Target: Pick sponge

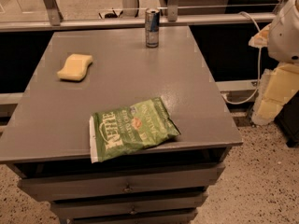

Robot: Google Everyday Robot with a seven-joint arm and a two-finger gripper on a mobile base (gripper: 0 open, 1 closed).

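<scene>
Sponge (pixel 74 67) lies flat on the far-left part of the grey table (pixel 196 92), well apart from the green chip bag (pixel 131 129) at the near edge and the upright can (pixel 152 28) at the far edge. Your gripper (pixel 276 90) hangs beyond the table's right side, touching nothing on it; it is fully open

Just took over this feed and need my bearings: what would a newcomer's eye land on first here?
The green chip bag stands out most, lying flat at the near edge of the grey table. The pale yellow sponge lies alone at the far left, and a can stands upright at the far edge. The pincer hangs beyond the table's right side, apart from all three.
</scene>
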